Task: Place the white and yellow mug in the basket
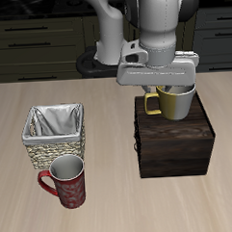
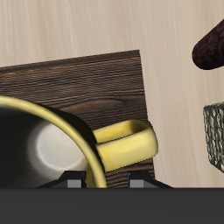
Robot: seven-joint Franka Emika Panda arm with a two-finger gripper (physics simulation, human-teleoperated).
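red mug [image 1: 65, 182] nearest, basket [image 1: 55, 134] behind it, hand [image 1: 168, 87] clamped on white and yellow mug [image 1: 175, 102] above wooden box [image 1: 174, 142]

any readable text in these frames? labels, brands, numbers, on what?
None: no words, numbers or signs can be read in either view.
white and yellow mug: plain, no print showing.
red mug: a mottled pattern only, no lettering.
basket: bare weave and plain lining.
wooden box: wood grain only.
gripper: plain grey housing, no marking legible.
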